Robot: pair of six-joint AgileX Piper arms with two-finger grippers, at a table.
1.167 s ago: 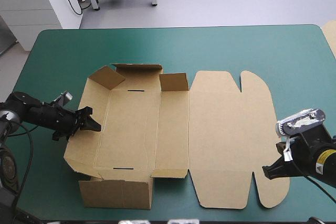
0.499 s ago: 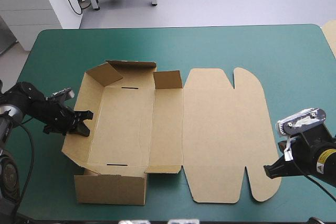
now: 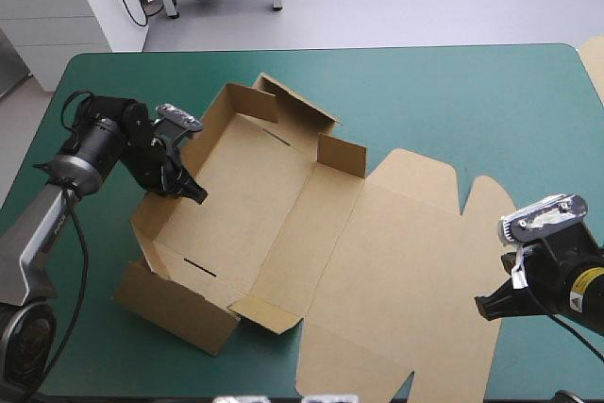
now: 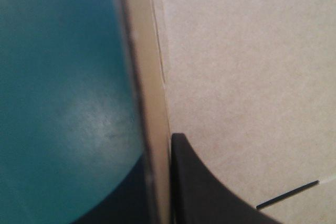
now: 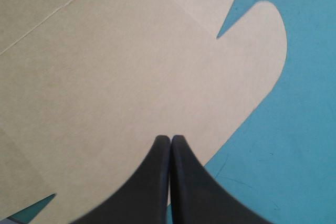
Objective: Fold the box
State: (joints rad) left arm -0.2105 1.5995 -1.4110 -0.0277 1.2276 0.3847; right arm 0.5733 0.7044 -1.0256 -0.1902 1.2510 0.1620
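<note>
Box (image 3: 274,219), left hand (image 3: 195,194) pinching wall (image 3: 151,217) (raised)

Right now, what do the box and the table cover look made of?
Box: likely corrugated cardboard, matte brown, uncoated; sharp scored creases, cut slots, walls holding shape. Table cover: teal-green, smooth mat or laminate, can't tell which; soft sheen and faint scuffs in wrist views, no weave visible.
</note>
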